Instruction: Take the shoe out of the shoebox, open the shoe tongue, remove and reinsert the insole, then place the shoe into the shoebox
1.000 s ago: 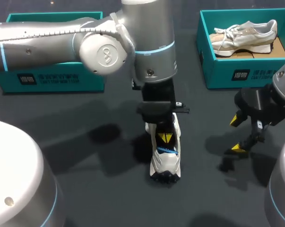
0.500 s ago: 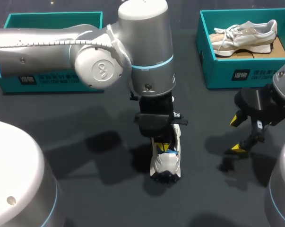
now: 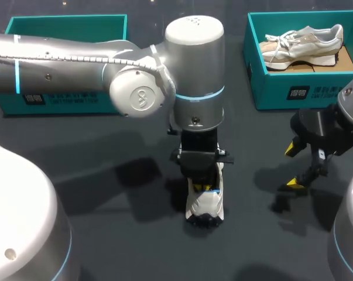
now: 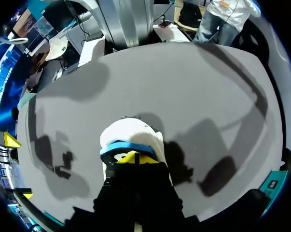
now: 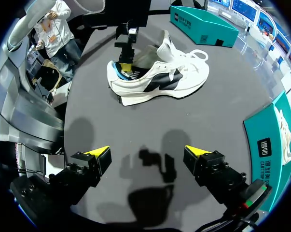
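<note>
Shoe [image 3: 205, 202] stands on the table [image 3: 106, 234], mid, under my left arm. Likely light: soft upper, stiffer sole. The insole is probably thin and floppy, best pinched at its heel edge. My left gripper [image 3: 203, 186] is down at the heel opening; can't tell if it's clamped on anything. My right gripper [image 3: 292, 165] hangs spread wide and empty, well apart. Right wrist view shows the shoe's whole side; left wrist view shows only the heel collar.

The desk [image 3: 123, 246] is showing a matt grey top; the shoe [image 5: 159, 82] is looking smooth; the left arm [image 3: 59, 58] is gleaming like satin metal.
</note>
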You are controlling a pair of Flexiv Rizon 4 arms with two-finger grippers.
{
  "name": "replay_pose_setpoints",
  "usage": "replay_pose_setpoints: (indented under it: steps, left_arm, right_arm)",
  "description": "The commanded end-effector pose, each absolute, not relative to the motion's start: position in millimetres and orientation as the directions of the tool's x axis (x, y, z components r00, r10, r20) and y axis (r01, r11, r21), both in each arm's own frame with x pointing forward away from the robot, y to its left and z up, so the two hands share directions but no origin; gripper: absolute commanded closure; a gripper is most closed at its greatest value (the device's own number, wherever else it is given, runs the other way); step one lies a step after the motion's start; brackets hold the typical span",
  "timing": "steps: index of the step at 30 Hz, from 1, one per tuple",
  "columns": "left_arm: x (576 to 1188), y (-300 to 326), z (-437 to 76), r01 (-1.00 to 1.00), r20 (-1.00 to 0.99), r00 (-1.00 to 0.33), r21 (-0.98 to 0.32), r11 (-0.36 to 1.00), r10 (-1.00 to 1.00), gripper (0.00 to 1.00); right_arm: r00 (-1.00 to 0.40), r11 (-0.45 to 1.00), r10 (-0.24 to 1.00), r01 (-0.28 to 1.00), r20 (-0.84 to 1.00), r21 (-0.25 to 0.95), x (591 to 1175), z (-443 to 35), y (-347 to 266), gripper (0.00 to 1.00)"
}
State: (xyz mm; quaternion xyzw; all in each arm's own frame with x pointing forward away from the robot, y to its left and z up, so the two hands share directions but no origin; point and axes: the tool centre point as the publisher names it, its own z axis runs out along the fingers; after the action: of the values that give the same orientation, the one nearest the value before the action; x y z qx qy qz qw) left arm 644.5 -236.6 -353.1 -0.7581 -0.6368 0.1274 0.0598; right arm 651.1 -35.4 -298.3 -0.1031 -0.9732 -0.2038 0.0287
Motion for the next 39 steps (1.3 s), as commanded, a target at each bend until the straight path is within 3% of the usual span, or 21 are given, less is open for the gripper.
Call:
replay_pose_setpoints:
  steps: [1,10,26,39]
  left_arm:
    - [647.5,-243.0,-377.4,0.953,-0.101,0.144,-0.254,-0.165,0.984,1.00]
    - [668.7,-243.6,-399.2,0.970,-0.065,0.088,-0.219,-0.100,0.994,1.00]
    - [652.4,-243.5,-316.0,0.954,-0.220,0.145,-0.227,-0.196,0.965,1.00]
    - [632.7,-246.0,-341.9,0.942,-0.156,0.193,-0.247,-0.227,0.969,1.00]
  right_arm:
    - [-0.977,0.896,0.190,0.212,0.095,0.390,649.3,-298.6,-35.4,0.00]
    - [-0.977,0.896,0.190,0.212,0.095,0.390,649.3,-298.6,-35.4,0.00]
    - [-0.977,0.896,0.190,0.212,0.095,0.390,649.3,-298.6,-35.4,0.00]
    - [-0.977,0.896,0.190,0.212,0.095,0.390,649.3,-298.6,-35.4,0.00]
